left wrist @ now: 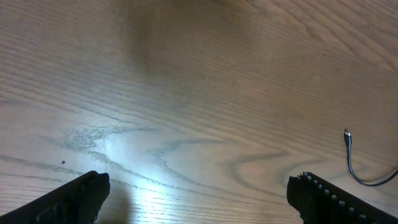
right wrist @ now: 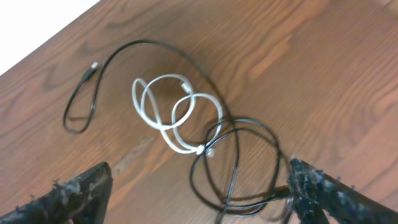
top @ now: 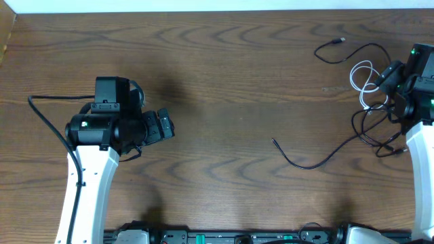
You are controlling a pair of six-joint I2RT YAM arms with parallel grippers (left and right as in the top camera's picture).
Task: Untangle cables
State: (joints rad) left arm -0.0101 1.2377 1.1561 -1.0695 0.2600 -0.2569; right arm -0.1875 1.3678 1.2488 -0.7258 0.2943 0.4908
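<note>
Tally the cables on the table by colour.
White cable: 1
Black cables: 2 that can be traced, though the knot may hide a third
Total: 3

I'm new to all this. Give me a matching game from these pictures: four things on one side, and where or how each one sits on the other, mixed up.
Things:
1. white cable
2. long black cable
3. left gripper
4. right gripper

Descriptions:
A. open above the cable tangle
B. curled in small loops
C. open over bare wood on the left side of the table
D. one end stretched toward the table's middle

Pairs: 1-B, 2-D, 3-C, 4-A
</note>
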